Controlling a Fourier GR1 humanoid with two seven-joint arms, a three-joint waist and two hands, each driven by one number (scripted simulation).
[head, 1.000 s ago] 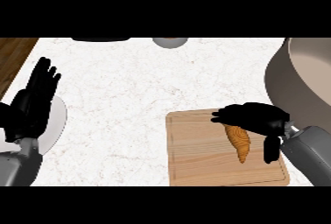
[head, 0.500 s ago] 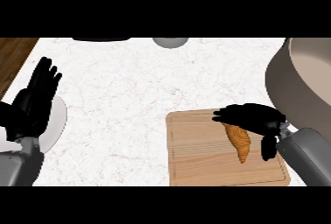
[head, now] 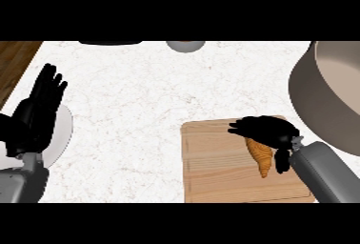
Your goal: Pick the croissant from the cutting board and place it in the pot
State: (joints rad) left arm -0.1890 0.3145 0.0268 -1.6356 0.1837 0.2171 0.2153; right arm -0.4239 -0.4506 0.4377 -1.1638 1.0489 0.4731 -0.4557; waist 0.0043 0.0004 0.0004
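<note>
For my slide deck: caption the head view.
Right hand curls over the croissant on the cutting board, pot alongside; left hand rests open.

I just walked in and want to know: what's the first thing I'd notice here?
The black right hand curled over a golden croissant on the wooden cutting board, at lower right. A big grey pot waits just beyond it at the right edge. The left hand rests open at the left, fingers up.
</note>
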